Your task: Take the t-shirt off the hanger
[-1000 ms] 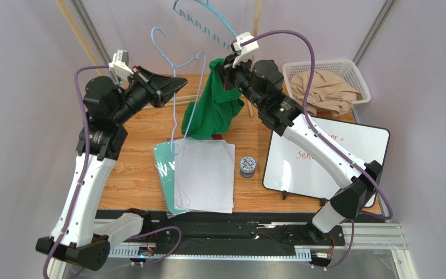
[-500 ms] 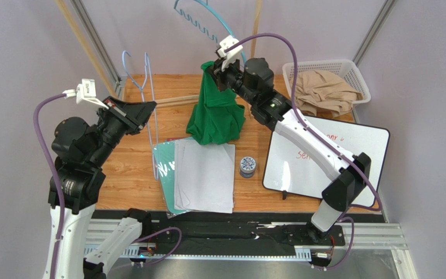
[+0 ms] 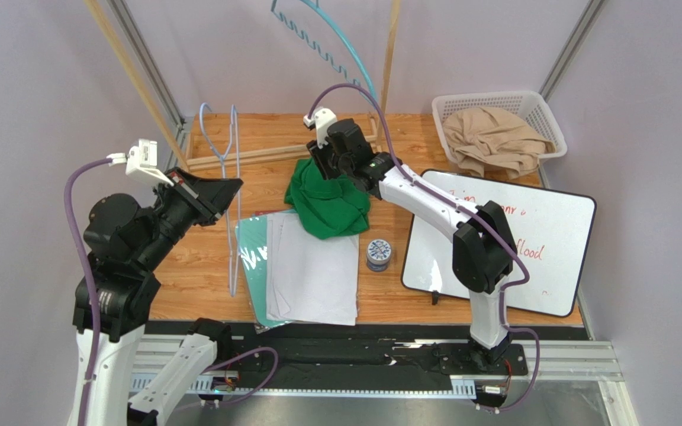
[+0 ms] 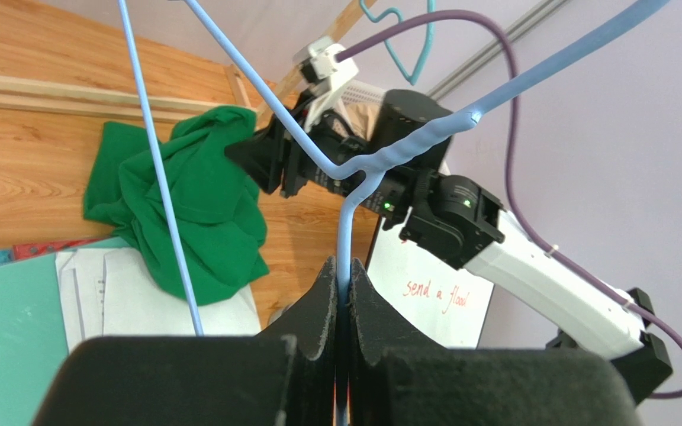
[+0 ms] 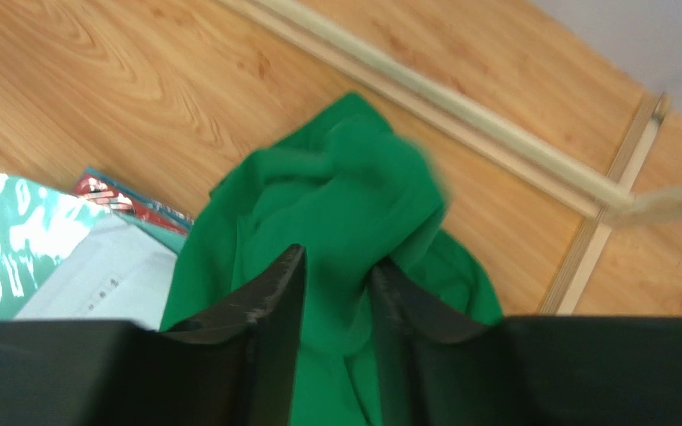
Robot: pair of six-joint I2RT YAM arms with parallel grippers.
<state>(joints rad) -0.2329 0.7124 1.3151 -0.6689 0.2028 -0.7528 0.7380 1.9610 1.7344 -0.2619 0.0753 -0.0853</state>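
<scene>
1. A wooden tabletop (image 3: 193, 266) fills the centre of the frame.
2. Centre: a green t-shirt (image 3: 327, 202) lies heaped, overlapping white papers (image 3: 313, 271) on a teal folder (image 3: 251, 257).
3. Right: a whiteboard (image 3: 531, 231), with a small tin (image 3: 377, 253) just beside it.
4. Upper right: a white basket (image 3: 494, 93).

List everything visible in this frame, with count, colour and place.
t-shirt: 1, green, heaped mid-table, off the hanger
hanger: 1, light blue, left side
second hanger: 1, teal, hanging at back
basket: 1, white, far right corner
cloth: 1, beige, in basket
whiteboard: 1, white with red writing, right
papers: a few, white, near centre
folder: 1, teal, under papers
roll: 1, grey, beside whiteboard
table: 1, wood
left fingers: black, shut on hanger
right fingers: black, opening at t-shirt
</scene>
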